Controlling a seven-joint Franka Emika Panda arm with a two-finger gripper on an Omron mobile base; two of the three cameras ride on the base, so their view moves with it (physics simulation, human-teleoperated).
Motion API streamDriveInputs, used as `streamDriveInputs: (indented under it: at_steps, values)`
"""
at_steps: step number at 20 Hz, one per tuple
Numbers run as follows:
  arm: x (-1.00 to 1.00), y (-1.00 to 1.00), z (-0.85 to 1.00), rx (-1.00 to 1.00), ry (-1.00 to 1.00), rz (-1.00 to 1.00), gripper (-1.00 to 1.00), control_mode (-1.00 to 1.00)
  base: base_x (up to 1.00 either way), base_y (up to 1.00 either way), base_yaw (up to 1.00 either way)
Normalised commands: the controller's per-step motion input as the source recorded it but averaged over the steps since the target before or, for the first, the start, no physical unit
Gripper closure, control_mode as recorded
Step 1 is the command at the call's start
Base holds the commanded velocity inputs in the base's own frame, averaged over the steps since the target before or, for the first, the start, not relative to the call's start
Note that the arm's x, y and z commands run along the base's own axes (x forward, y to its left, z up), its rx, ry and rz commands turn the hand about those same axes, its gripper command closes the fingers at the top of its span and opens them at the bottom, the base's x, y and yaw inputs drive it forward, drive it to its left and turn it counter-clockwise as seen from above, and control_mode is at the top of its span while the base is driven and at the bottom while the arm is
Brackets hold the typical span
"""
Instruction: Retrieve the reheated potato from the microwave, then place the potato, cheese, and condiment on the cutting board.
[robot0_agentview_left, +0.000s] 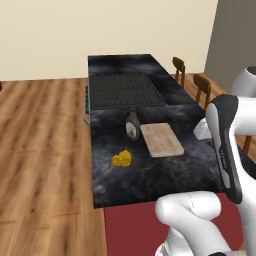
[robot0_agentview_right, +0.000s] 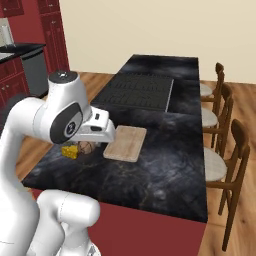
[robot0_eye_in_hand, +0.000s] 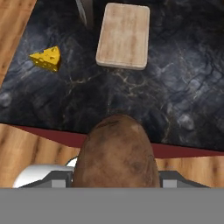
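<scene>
1. Gripper (robot0_eye_in_hand: 114, 181) – the hand view shows it closed about a brown potato (robot0_eye_in_hand: 116, 153); the jaws stand part open at the potato's width, with the potato between them. The fingertips are hidden by it.
2. Potato position – it is held above the near edge of the island counter (robot0_agentview_left: 165, 175), over the dark red front panel.
3. Cutting board (robot0_agentview_left: 161, 139) – it lies flat on the counter, toward the middle, just on the near side of the ridged cooktop (robot0_agentview_left: 125, 90). Nothing rests on it.
4. Condiment (robot0_agentview_left: 132, 125) – the bottle stands upright on the counter, just beside the board's far left corner, apart from it.
5. Cheese (robot0_agentview_left: 122, 159) – the yellow wedge lies on the counter near the left edge, nearer than the bottle and well apart from the board.
6. Wooden stools (robot0_agentview_right: 222, 160) stand along the counter's right edge.
</scene>
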Motion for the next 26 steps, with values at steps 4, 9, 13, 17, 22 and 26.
streamDriveInputs:
  at_steps: [4, 9, 13, 17, 22, 26]
  values:
    - [0.67, 0.0, -0.17, 0.0, 0.06, 0.0, 1.0, -1.0, 0.0, 0.0, 0.0]
    - [0.67, 0.0, -0.06, 0.06, -0.07, 0.0, 1.0, -1.0, 0.0, 0.0, 0.0]
    - [0.74, 0.0, -0.16, 0.02, -0.12, 0.0, 1.0, -1.0, 0.0, 0.0, 0.0]
    - [0.83, 0.0, -0.22, 0.0, -0.01, 0.0, 1.0, -1.0, 0.0, 0.0, 0.0]
    - [0.79, 0.0, -0.24, 0.0, 0.0, 0.0, 1.0, -1.0, 0.0, 0.0, 0.0]
    - [0.54, 0.04, -0.33, 0.0, 0.0, 0.04, 1.0, -1.0, 0.0, 0.0, 0.0]
